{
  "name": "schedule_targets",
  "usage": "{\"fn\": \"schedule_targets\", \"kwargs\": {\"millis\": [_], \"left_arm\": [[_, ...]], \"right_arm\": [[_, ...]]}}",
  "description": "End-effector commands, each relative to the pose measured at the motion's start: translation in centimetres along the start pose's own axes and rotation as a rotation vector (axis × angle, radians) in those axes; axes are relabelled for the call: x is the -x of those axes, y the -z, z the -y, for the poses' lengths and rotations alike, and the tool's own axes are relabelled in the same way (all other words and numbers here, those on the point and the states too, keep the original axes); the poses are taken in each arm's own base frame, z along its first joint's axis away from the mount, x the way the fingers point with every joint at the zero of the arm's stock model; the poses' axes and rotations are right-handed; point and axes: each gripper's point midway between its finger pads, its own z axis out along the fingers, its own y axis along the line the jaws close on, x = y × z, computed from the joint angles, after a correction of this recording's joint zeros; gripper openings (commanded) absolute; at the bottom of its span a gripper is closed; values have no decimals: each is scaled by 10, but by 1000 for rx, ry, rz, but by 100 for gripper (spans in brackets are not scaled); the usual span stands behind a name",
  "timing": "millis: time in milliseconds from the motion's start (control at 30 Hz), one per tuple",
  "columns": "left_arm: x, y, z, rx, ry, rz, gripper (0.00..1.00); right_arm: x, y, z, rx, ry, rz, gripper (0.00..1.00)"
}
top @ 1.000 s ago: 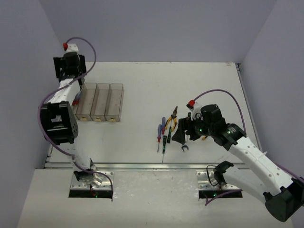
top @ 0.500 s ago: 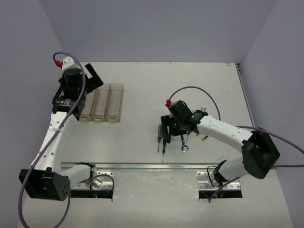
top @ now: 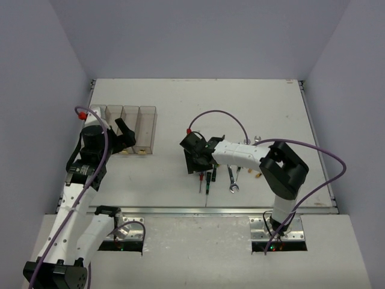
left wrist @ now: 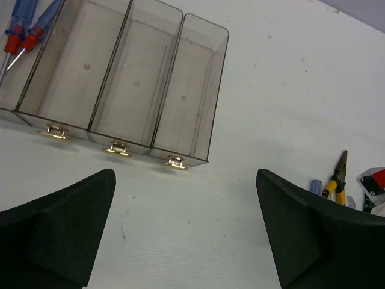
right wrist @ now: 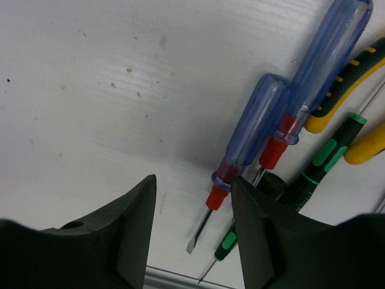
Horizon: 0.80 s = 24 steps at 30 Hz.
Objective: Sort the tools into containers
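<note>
The containers (top: 146, 122) are a row of clear bins at the left. In the left wrist view the leftmost of the containers (left wrist: 172, 63) holds two blue/red screwdrivers (left wrist: 27, 27), and the other three bins are empty. My left gripper (top: 126, 135) (left wrist: 186, 232) hangs wide open just in front of the bins, over bare table. The tools lie mid-table. My right gripper (top: 194, 161) (right wrist: 192, 226) is low over them, its jaws partly closed and straddling the blade of a blue/red screwdriver (right wrist: 249, 135) without pinching it. A second blue/red screwdriver (right wrist: 328, 66) and a black/green screwdriver (right wrist: 319, 159) lie beside it.
Yellow-handled pliers (right wrist: 367, 144) (left wrist: 337, 180) lie just right of the screwdrivers. A silver wrench (top: 233, 180) lies right of them near the front rail (top: 204, 209). Purple cables loop over both arms.
My right arm swung left, its gripper came down over the blue/red screwdrivers and its jaws narrowed. My left gripper drew back from above the bins to their near side, still open.
</note>
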Motion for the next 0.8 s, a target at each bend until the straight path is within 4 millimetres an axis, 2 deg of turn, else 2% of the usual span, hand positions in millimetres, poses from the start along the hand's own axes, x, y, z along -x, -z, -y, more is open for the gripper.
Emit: {"fn": "schedule_targets", "kwargs": {"millis": [0, 200, 400, 567, 767], "left_arm": [[1, 3, 5, -43, -18, 29, 100], [1, 7, 10, -78, -20, 46, 100], [-2, 7, 15, -98, -27, 38, 100], [-2, 7, 15, -101, -29, 39, 100], [-6, 5, 17, -110, -34, 21, 100]], "right_arm": [[12, -2, -8, -55, -67, 64, 49], [3, -9, -7, -79, -102, 63, 48], [9, 1, -8, -89, -94, 92, 48], [14, 12, -1, -107, -91, 123, 49], [10, 11, 6, -139, -79, 116, 48]]}}
